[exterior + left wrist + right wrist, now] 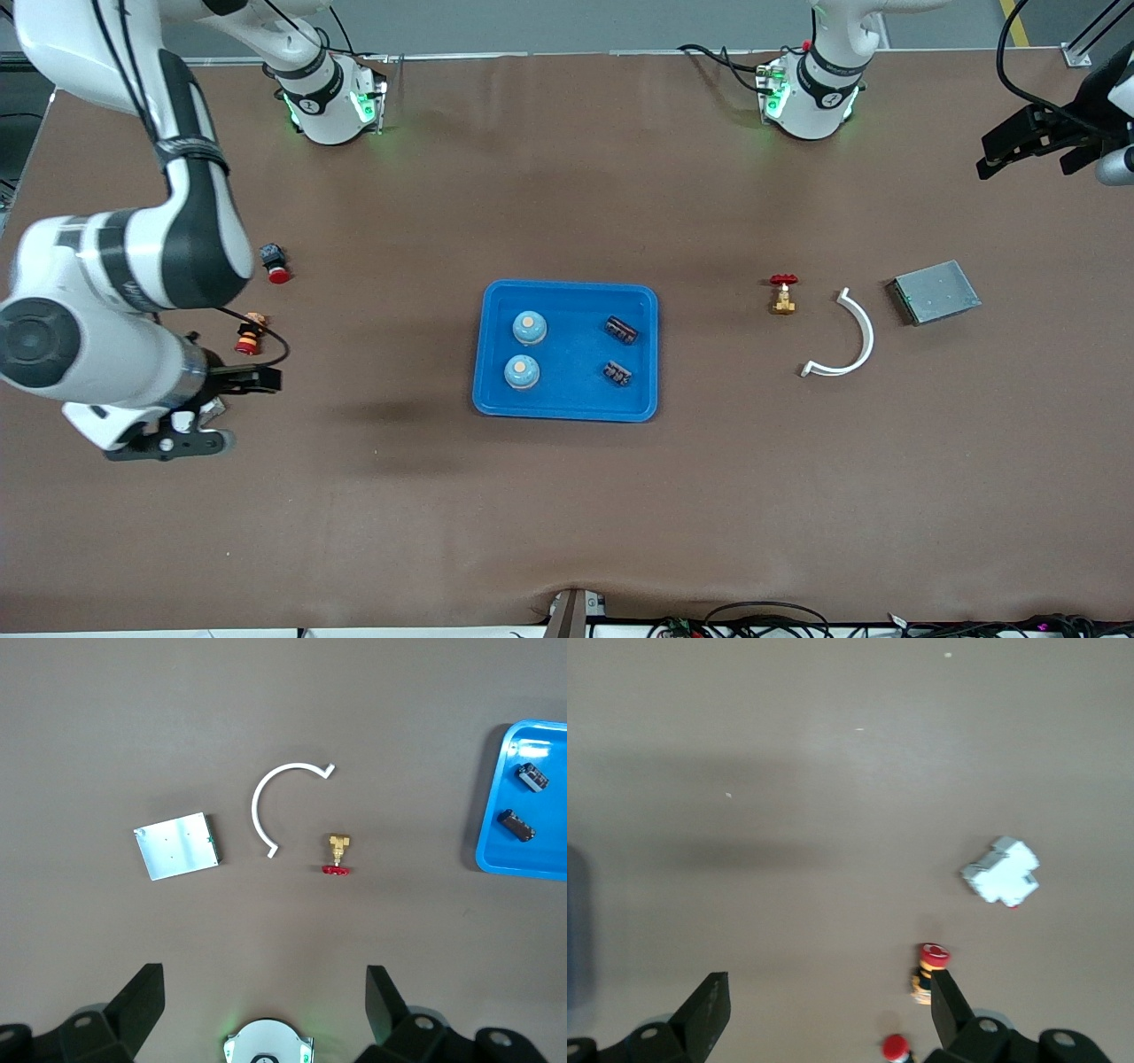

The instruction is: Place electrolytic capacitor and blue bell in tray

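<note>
Two blue bells, two capacitors in tray; both grippers (left, right) agape — empty.

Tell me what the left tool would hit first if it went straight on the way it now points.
Probably bare table. The left tool, open and empty, looks down at brown surface; the white curved piece and brass valve lie nearby, though depth is unclear.

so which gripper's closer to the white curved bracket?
Left. The left gripper hangs open over the table's left-arm end, past the grey metal box from the white curved bracket; the right gripper hangs open over the right-arm end.
</note>
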`<state>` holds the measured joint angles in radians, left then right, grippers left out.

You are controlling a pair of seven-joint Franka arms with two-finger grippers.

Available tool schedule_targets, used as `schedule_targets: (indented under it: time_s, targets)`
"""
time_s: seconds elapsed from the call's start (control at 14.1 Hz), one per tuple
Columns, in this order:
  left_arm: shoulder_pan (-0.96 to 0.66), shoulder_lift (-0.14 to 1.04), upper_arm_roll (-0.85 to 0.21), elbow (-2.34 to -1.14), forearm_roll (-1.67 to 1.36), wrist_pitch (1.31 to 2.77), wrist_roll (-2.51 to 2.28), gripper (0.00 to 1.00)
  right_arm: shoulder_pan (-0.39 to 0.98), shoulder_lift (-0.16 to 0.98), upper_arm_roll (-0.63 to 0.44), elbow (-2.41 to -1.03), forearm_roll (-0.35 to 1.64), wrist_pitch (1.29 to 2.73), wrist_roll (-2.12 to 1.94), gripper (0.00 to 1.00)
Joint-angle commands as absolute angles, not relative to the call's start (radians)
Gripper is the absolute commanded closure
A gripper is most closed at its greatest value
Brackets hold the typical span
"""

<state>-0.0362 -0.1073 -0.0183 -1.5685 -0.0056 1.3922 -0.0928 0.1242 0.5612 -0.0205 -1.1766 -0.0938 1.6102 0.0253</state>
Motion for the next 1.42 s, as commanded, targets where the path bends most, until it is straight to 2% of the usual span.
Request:
schedule_targets:
  time_s: [0.0,0.43,0.71,0.85,1.14,1.35]
  targets:
    - [-0.029,-0.129,-0.035,-1.591,-0.025,1.413,-0.098,0.00,0.058,0.477,-0.003,-1.227,-0.092,1.557,-0.064,0.00]
    - [-0.028,-0.043,-0.026,-1.487,0.047,1.408,-0.091,0.00,0.008,0.342,-0.002,-1.245,-0.071,1.517,-0.069,0.00]
    - [-0.026,-0.043,-0.018,-1.486,0.052,1.393,-0.087,0.00,-0.014,0.270,-0.005,-1.262,0.002,1.539,-0.022,0.00]
    - [-0.025,-0.043,-0.020,-1.497,0.051,1.390,-0.081,0.00,-0.015,0.210,-0.003,-1.307,0.000,1.552,0.041,0.00]
    - [-0.023,-0.101,-0.022,-1.561,0.035,1.385,-0.097,0.00,-0.044,0.095,0.003,-1.491,0.000,1.695,0.043,0.00]
    - [-0.023,-0.133,-0.021,-1.607,0.034,1.407,-0.098,0.00,-0.093,0.081,0.037,-1.505,0.000,1.687,0.043,0.00]
